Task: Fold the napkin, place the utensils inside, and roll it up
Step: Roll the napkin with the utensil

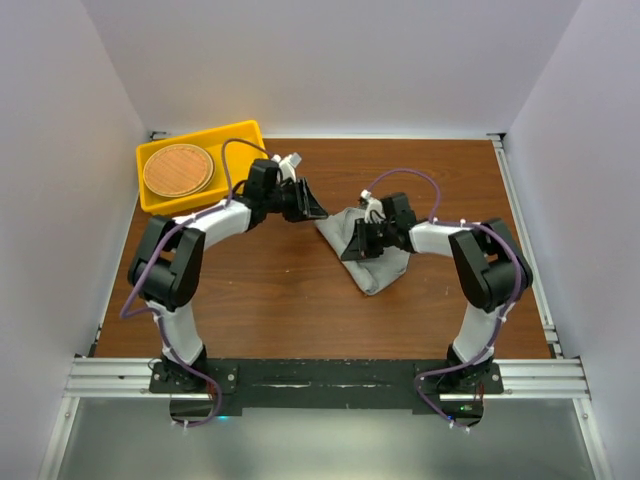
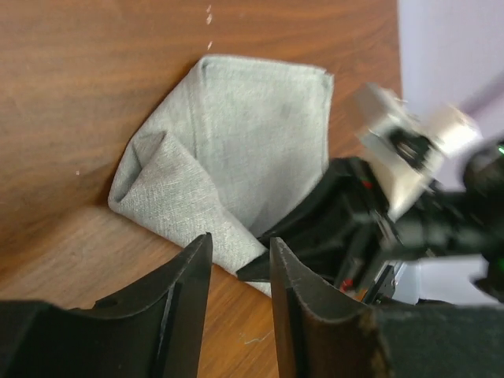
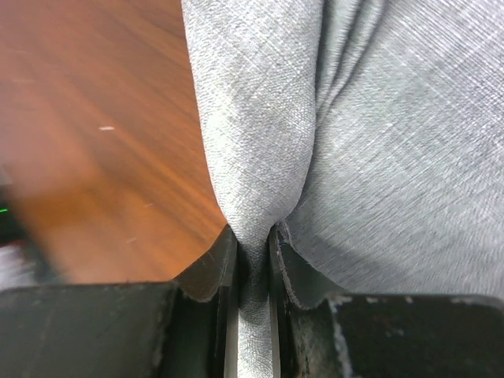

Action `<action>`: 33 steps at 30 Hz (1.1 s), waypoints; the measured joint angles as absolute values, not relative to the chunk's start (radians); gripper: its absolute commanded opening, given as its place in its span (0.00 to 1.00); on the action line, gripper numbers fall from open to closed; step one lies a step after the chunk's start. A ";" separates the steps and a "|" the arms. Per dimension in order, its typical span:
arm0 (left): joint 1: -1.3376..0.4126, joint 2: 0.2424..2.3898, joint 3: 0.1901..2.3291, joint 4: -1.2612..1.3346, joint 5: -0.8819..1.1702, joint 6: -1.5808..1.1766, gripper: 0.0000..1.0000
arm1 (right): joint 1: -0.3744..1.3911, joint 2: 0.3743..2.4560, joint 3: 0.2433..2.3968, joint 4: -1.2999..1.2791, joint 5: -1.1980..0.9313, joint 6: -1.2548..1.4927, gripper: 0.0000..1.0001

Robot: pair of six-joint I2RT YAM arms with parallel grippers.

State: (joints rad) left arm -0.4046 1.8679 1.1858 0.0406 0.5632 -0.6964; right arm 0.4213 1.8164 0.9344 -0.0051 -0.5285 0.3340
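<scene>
**Right of the worktop's centre, a napkin fold is pinched by the right claw**

The napkin is laid on the bare wood, well apart from the yellow tray at the far left corner. It is bunched into a rough wedge, and its long axis is run diagonally from far left to near right. A raised ridge of cloth is clamped between the closed fingers of the right claw, which is set over the cloth's middle. The left claw is held parted and empty just beyond the far left corner, so the cloth lies to its right and nearer. The fabric is plain mid-grey, soft and finely woven, with a loose rolled flap along one edge. No utensils can be made out.
</scene>
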 measured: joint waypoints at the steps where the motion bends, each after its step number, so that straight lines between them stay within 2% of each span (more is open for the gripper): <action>1: -0.401 1.855 1.180 0.058 0.568 -0.704 0.28 | 0.391 1.841 0.933 0.015 -0.604 0.352 0.00; 4: -0.403 1.842 1.144 0.142 0.604 -0.744 0.18 | 0.322 1.916 0.934 0.075 -0.789 0.401 0.00; 9: -0.440 1.903 1.055 0.376 0.672 -0.853 0.09 | 0.262 2.003 0.932 0.153 -0.969 0.469 0.00; 20: -0.489 2.101 1.000 0.812 0.704 -1.015 0.00 | 0.239 2.048 0.928 0.161 -1.066 0.505 0.02; 27: -0.491 2.166 1.018 0.760 0.642 -1.002 0.00 | 0.247 2.003 0.943 0.053 -0.988 0.472 0.24; 33: -0.503 2.165 1.069 0.637 0.604 -0.957 0.00 | 0.274 1.932 0.996 -0.120 -0.837 0.417 0.43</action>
